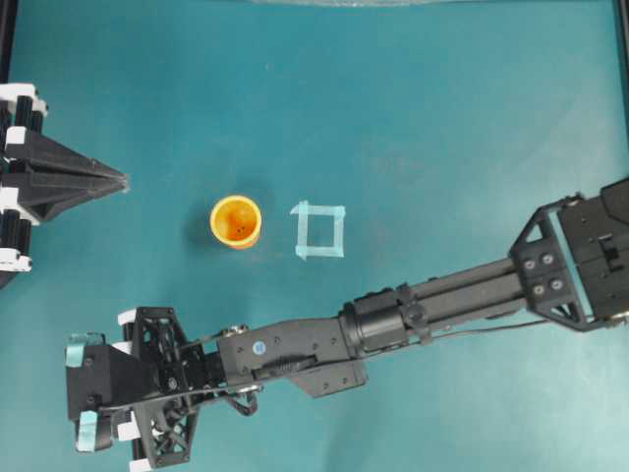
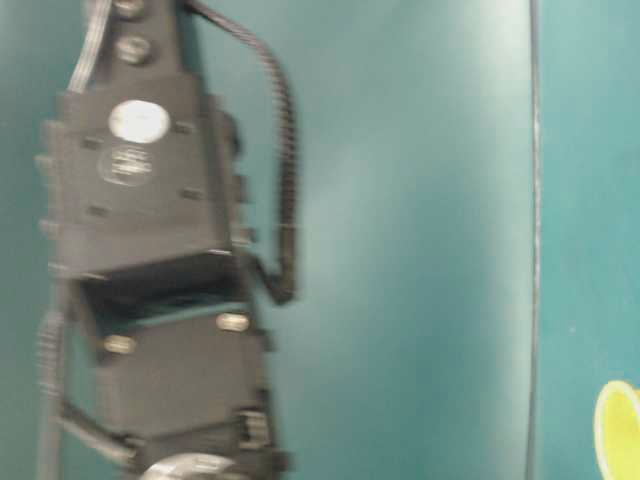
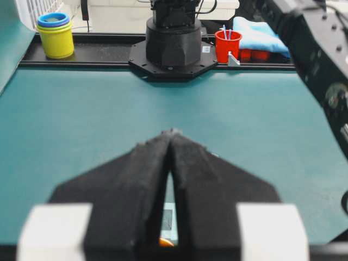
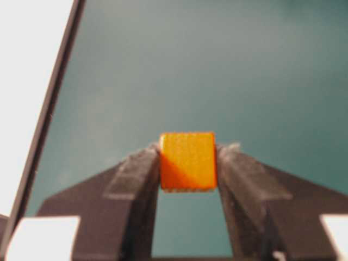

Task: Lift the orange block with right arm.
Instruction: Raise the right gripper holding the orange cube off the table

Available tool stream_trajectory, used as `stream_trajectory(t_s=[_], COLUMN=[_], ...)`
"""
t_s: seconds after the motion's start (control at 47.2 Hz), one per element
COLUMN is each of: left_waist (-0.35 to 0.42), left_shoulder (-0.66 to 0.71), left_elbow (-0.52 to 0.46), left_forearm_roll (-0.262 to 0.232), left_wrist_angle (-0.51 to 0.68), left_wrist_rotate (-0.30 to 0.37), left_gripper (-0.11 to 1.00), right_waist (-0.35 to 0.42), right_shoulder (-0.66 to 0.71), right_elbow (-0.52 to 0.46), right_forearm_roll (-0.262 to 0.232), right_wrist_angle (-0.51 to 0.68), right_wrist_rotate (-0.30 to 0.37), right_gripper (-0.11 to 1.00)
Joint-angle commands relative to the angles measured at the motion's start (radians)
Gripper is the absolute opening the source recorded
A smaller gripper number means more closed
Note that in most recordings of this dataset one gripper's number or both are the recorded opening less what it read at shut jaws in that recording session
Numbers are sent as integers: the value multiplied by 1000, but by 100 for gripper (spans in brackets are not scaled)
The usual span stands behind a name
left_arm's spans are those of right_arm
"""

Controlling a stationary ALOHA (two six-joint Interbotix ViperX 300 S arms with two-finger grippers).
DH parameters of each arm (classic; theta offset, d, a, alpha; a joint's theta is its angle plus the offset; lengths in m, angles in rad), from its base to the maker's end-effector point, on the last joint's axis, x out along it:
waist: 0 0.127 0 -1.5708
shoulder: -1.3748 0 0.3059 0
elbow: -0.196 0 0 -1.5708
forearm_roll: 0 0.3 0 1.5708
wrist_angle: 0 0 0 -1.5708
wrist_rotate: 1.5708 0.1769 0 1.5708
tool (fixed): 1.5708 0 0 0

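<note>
Small matte orange-yellow cube [image 4: 187, 161]: clamped between right tool's [image 4: 187, 163] black fingers (side grip suits lifting). Left tool [image 3: 171, 179]: pressed together, idle above teal counter [image 1: 442, 118].

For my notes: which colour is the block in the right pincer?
Orange block; right wrist view shows it best.

right arm [image 2: 150, 250] blurred, yellow cup [image 2: 620, 430] cropped

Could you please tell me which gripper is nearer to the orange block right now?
Right. The right gripper has the orange block clamped between its fingertips, near the table's lower left in the overhead view. The left gripper sits shut at the left edge, apart from it.
</note>
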State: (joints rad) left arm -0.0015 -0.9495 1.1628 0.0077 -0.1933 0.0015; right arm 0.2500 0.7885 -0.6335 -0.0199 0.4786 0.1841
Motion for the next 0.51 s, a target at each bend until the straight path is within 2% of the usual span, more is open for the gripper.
stream_trajectory(t_s=[0.0,0.254,0.487], left_waist=[0,0,0], left_shoulder=[8,8,6], left_elbow=[-25,-25,-25], left_forearm_roll=[2,2,2], left_wrist_angle=[-5,-5,3], left_wrist_rotate=[-3,-5,-5], left_gripper=[0,0,0], right_waist=[-2,-2,-2], right_shoulder=[-83,-107,-117], right_elbow=[-41,-101,-143], right_forearm_roll=[-3,-5,-35], right_wrist_angle=[8,64,114], right_wrist_rotate=[0,-5,-5], right_gripper=[40,40,40])
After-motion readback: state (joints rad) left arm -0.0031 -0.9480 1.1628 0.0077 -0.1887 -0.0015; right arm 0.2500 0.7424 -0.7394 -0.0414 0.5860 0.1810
